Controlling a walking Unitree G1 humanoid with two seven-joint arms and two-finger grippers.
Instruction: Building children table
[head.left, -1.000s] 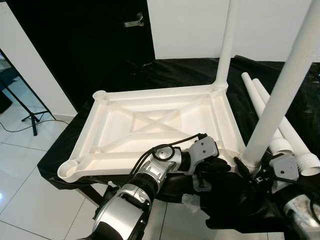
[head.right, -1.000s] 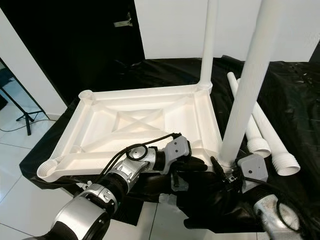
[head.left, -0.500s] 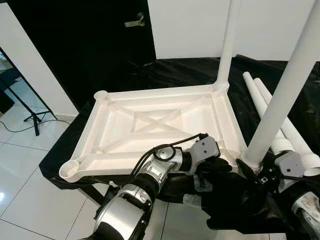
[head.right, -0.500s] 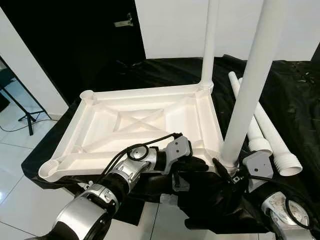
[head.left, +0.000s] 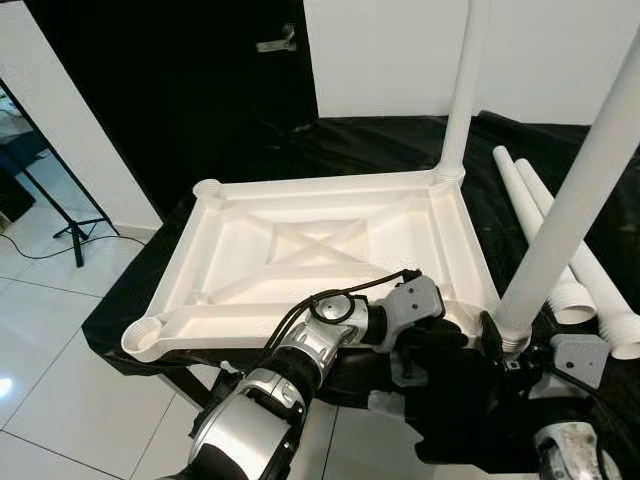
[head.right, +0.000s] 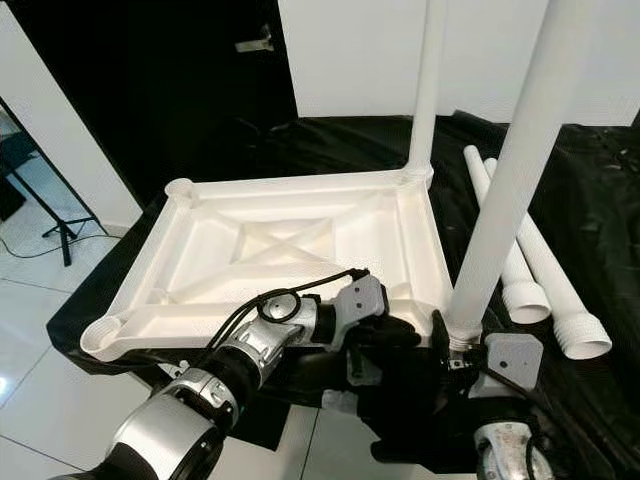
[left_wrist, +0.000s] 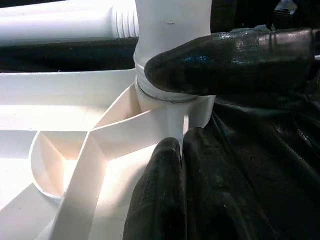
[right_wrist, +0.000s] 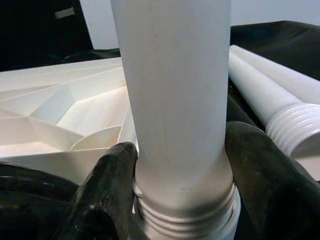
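Right end effector (right_wrist: 175, 200) pinching round white plastic table leg (head.right: 505, 200) standing in near corner socket of upside-down white plastic tabletop (head.left: 300, 250) on black-covered desk (head.left: 380, 150); left end effector (left_wrist: 200, 120) clamped on that corner.

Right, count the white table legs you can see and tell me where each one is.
4. One far leg stands in the tabletop's far right corner, one near leg stands in the near right corner between the right gripper's fingers, two loose legs lie on the black cloth at right.

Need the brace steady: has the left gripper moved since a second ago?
No. The left gripper stays at the tabletop's near right corner, by the leg's base; the camera alone shifted slightly.
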